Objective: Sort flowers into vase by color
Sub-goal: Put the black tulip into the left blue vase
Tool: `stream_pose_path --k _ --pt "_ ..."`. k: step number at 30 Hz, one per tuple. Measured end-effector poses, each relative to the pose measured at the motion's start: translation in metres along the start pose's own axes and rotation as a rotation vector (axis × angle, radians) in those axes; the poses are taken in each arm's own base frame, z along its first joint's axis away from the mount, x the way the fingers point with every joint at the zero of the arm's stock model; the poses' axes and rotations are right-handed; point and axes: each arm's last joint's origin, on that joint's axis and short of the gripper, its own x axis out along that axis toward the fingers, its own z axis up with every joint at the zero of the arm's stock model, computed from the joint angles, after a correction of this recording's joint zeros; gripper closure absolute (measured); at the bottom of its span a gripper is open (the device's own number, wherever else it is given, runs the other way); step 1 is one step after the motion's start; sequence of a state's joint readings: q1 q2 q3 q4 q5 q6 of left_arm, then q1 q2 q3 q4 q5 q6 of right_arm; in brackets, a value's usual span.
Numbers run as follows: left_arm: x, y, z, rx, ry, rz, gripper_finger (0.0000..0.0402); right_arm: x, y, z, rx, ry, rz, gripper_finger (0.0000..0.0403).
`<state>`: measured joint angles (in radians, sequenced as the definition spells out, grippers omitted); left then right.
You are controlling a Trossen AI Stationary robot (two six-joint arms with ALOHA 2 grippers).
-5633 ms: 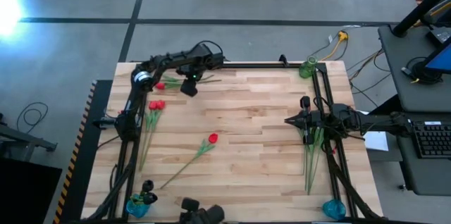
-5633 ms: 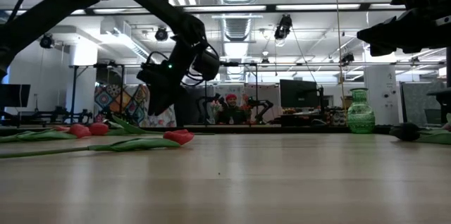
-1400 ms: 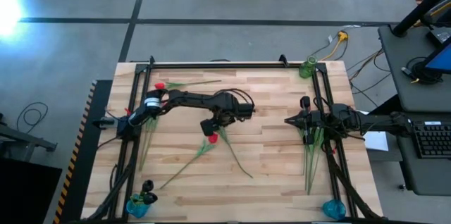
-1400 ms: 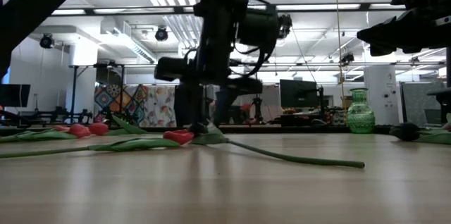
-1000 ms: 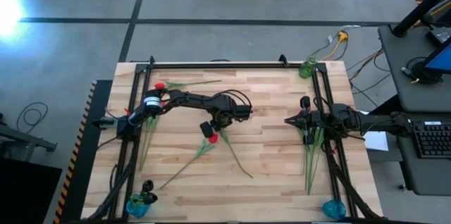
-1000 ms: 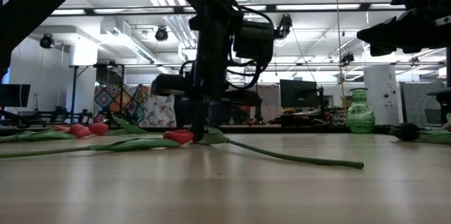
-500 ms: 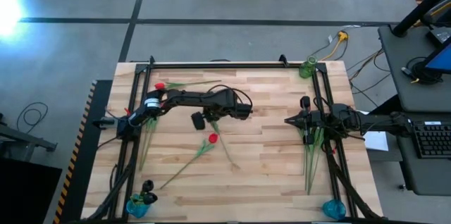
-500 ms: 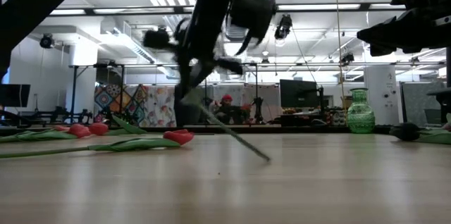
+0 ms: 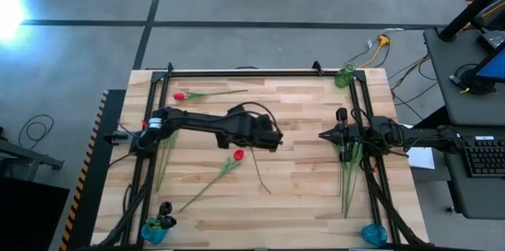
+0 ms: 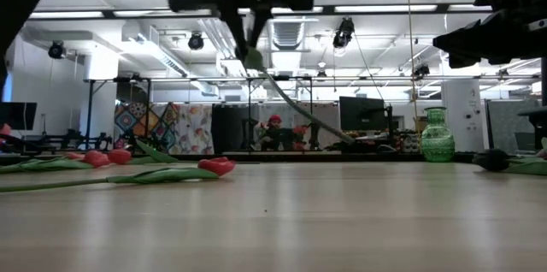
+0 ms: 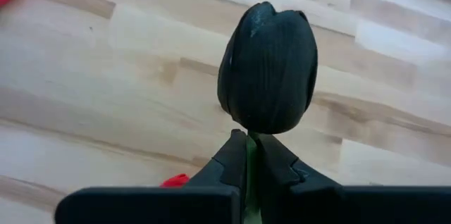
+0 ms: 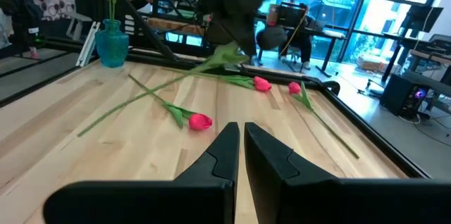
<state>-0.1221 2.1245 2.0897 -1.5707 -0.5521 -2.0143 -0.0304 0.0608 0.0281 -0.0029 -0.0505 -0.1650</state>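
Observation:
My left gripper point(image 11: 248, 155) is shut on a near-black flower point(image 11: 268, 69) over the middle of the table. The flower's green stem point(image 9: 260, 172) slants away below the gripper. In the low view the stem point(image 10: 299, 105) is clear of the table. A red flower point(image 9: 238, 155) lies on the table next to it. Another red flower point(image 9: 178, 95) lies at the far left. A green vase point(image 9: 344, 76) stands at the far right corner. My right gripper point(image 12: 239, 146) is shut and empty, parked at the right side. My left gripper pinches the stem point(image 11: 250, 146) between its two fingers, right under the black head. The fingers slant down from above. The head stands just past the fingertips. The rest of the stem point(image 10: 325, 127) hangs slanting below, lifted clear of the table.
Blue vases stand at the near left corner point(image 9: 155, 229) and the near right corner point(image 9: 373, 234). Green stems point(image 9: 347, 176) lie along the left rail point(image 9: 164, 160) and under my right arm. Two more red flower heads point(image 10: 107, 157) lie at the left.
My left gripper stood pointing down at the black flower on the table. It has since risen with the flower and tipped more toward level. The head went up first. Then the stem's free end came off the wood, and the whole flower hangs clear.

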Motion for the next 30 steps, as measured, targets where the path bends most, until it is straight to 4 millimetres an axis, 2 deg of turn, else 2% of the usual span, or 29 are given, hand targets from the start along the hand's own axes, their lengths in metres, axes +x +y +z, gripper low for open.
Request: stream_pose_path --k 4,12,18,23,30 --pt "-0.017 0.029 0.008 -0.03 -0.018 -0.019 0.0402 0.0 0.0 0.0 -0.001 0.0 0.0 0.0385" --pt "-0.044 0.111 0.043 -0.164 0.013 -0.052 0.0401 0.0 0.0 0.0 -0.002 0.0 0.0 0.0385" --pt "-0.06 0.155 0.065 -0.161 0.044 -0.136 0.0401 0.0 0.0 0.0 -0.001 0.0 0.0 0.0385" --pt "-0.064 0.184 0.075 -0.138 0.025 -0.218 0.0401 0.0 0.0 0.0 -0.001 0.0 0.0 0.0385" --pt "-0.055 0.203 0.081 -0.119 -0.032 -0.254 0.0401 0.0 0.0 0.0 0.0 0.0 0.0 0.0385"
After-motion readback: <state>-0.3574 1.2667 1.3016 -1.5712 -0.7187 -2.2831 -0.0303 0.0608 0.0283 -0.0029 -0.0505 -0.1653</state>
